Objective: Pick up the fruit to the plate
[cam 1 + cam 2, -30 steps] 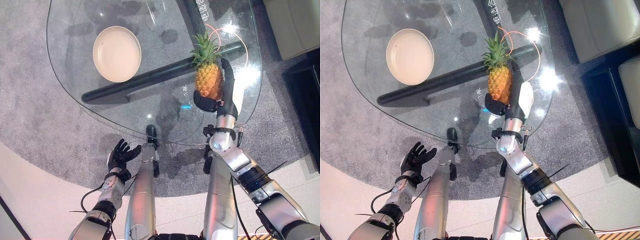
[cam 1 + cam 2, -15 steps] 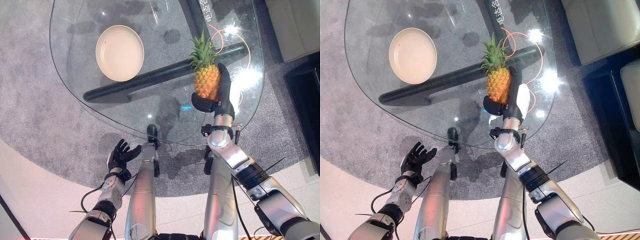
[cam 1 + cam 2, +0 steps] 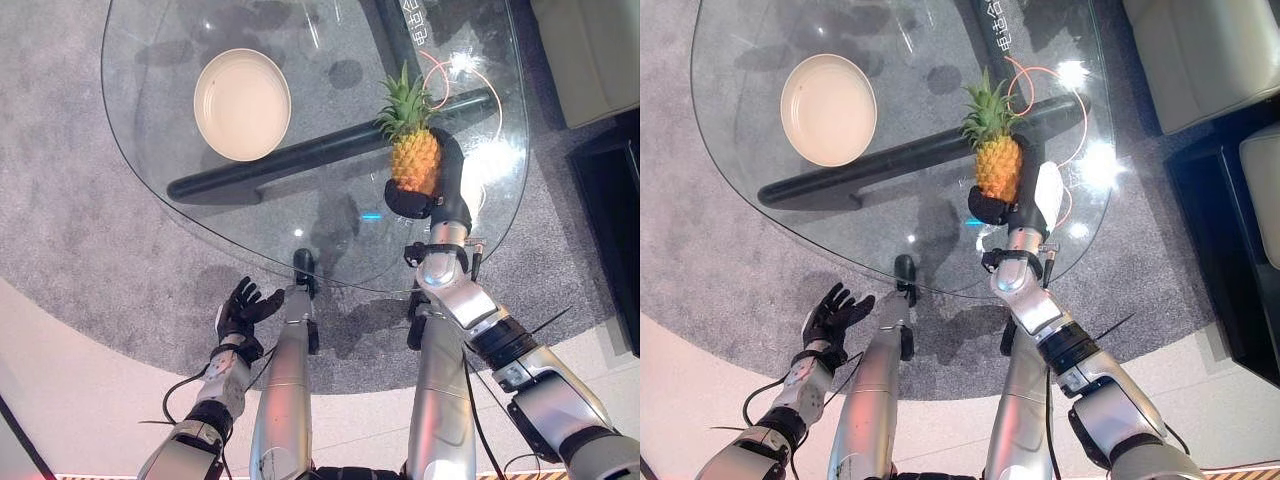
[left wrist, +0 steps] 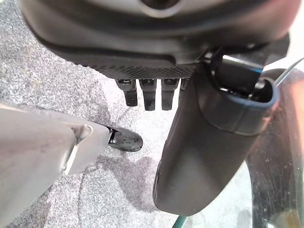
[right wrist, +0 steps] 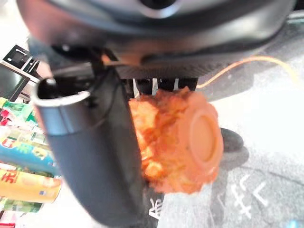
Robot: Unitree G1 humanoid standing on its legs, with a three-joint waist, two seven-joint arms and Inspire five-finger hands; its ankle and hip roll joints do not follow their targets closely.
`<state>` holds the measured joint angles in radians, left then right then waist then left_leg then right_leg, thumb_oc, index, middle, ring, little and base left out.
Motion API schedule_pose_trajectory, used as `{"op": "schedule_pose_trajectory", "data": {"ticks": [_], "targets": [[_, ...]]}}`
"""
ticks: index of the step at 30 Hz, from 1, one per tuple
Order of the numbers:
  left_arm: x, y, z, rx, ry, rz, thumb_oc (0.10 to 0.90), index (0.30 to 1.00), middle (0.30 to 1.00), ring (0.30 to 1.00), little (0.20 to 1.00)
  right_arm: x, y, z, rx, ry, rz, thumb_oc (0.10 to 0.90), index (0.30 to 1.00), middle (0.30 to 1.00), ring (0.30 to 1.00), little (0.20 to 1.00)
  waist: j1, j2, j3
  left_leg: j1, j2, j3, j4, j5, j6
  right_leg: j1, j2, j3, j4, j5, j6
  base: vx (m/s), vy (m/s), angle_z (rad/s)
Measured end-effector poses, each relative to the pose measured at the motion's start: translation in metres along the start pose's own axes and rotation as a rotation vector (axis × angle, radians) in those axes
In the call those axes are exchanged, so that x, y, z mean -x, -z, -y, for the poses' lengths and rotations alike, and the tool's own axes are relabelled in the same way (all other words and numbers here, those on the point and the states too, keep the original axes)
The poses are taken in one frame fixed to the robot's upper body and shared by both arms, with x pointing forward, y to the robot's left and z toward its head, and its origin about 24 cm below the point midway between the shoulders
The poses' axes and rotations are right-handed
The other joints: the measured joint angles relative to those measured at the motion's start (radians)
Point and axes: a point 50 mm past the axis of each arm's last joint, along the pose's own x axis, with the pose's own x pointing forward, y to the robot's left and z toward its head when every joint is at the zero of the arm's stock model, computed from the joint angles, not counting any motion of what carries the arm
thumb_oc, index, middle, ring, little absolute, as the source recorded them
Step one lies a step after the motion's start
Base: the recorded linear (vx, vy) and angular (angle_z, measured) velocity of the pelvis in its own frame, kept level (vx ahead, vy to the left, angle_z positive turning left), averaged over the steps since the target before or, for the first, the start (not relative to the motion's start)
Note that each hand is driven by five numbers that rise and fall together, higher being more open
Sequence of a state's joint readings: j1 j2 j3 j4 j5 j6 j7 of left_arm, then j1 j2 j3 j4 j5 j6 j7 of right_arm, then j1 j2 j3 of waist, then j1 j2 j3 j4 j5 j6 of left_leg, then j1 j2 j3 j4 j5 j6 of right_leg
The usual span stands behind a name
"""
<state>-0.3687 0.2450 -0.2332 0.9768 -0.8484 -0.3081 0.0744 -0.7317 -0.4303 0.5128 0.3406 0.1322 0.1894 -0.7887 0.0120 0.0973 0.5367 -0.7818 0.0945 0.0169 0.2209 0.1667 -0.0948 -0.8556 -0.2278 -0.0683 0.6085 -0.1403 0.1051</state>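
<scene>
Right hand (image 3: 432, 200): fingers and thumb wrapped round lower body of pineapple (image 3: 414, 160), lying on its side at glass table (image 3: 330, 225), well apart from plate (image 3: 242, 104). Fruit likely stiff, rough-skinned, top-heavy; body grip suits, not crown. Left hand (image 3: 241, 309): fingers spread, idle, below table edge.

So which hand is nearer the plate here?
Right. The right hand, gripping the pineapple at the glass table, is nearer the plate. The left hand hangs open below the table's near edge.

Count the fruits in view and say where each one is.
1: a pineapple gripped in the right hand at the right side of the glass table, away from the plate.
</scene>
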Motion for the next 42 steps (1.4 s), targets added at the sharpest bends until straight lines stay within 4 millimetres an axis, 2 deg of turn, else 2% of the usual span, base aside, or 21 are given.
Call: {"op": "schedule_pose_trajectory", "data": {"ticks": [5,9,16,23,28,33,37,42], "targets": [[0.000,-0.001,-0.002,0.080,-0.032,0.004,0.800,0.900,0.900,0.900,0.900,-0.001,0.005,0.001,0.022,0.005,-0.014,0.100,0.300,0.300,0.300,0.200,0.005,0.000,0.000,0.014,0.000,-0.002,0.000,0.001,-0.001,0.016,0.000,-0.002,-0.001,0.000,0.000,0.00,0.000,0.00],[-0.001,-0.008,-0.010,0.220,-0.103,0.037,0.800,0.900,0.900,0.900,0.900,-0.002,0.012,0.001,0.057,0.004,-0.037,0.100,0.300,0.300,0.300,0.200,0.010,0.000,0.000,0.042,0.000,-0.002,-0.013,0.003,0.000,0.038,0.000,-0.003,-0.002,-0.003,-0.001,0.00,0.000,0.00],[-0.001,-0.036,-0.026,0.463,-0.271,0.204,0.800,0.900,0.900,0.900,0.900,0.000,0.024,0.007,0.111,0.000,-0.034,0.100,0.300,0.300,0.300,0.200,0.010,0.001,0.000,0.069,0.000,-0.001,-0.029,0.009,-0.002,0.056,-0.001,-0.003,-0.003,-0.005,-0.002,0.00,0.005,0.00],[-0.004,-0.067,-0.028,0.521,-0.381,0.325,0.800,0.900,0.900,0.900,0.900,0.001,0.032,0.016,0.115,0.022,-0.035,0.100,0.300,0.300,0.300,0.200,0.008,0.004,0.001,0.076,0.000,0.001,-0.033,0.010,-0.005,0.060,-0.001,-0.001,-0.003,-0.005,-0.002,0.00,0.005,0.00],[-0.003,-0.081,-0.027,0.568,-0.439,0.390,0.800,0.900,0.900,0.900,0.900,0.000,0.036,0.026,0.145,0.051,-0.013,0.100,0.300,0.300,0.300,0.200,0.007,0.014,0.004,0.089,-0.001,0.005,-0.050,0.016,-0.004,0.063,-0.002,0.001,-0.005,-0.005,-0.003,-0.01,0.026,0.00],[0.004,-0.106,-0.020,0.557,-0.450,0.527,0.800,0.900,0.900,0.900,0.900,-0.002,0.038,0.038,0.170,0.101,0.018,0.100,0.300,0.300,0.300,0.200,0.008,0.015,0.004,0.098,-0.001,0.009,-0.063,0.021,-0.009,0.065,-0.002,0.004,-0.007,-0.005,-0.003,0.00,0.000,0.00],[0.012,-0.135,-0.009,0.457,-0.412,0.675,0.800,0.900,0.900,0.900,0.900,-0.002,0.033,0.045,0.174,0.144,0.073,0.100,0.300,0.300,0.300,0.200,0.005,0.016,0.004,0.099,-0.001,0.012,-0.064,0.021,-0.009,0.065,-0.002,0.005,-0.011,-0.005,-0.002,0.00,0.000,0.00],[0.018,-0.159,0.009,0.490,-0.310,0.761,0.800,0.900,0.900,0.900,0.900,0.003,0.022,0.045,0.179,0.147,0.170,0.100,0.300,0.300,0.300,0.200,0.003,0.016,0.004,0.099,0.000,0.013,-0.064,0.021,-0.009,0.066,-0.002,0.006,-0.012,-0.004,-0.002,-0.01,-0.021,0.00]]}}
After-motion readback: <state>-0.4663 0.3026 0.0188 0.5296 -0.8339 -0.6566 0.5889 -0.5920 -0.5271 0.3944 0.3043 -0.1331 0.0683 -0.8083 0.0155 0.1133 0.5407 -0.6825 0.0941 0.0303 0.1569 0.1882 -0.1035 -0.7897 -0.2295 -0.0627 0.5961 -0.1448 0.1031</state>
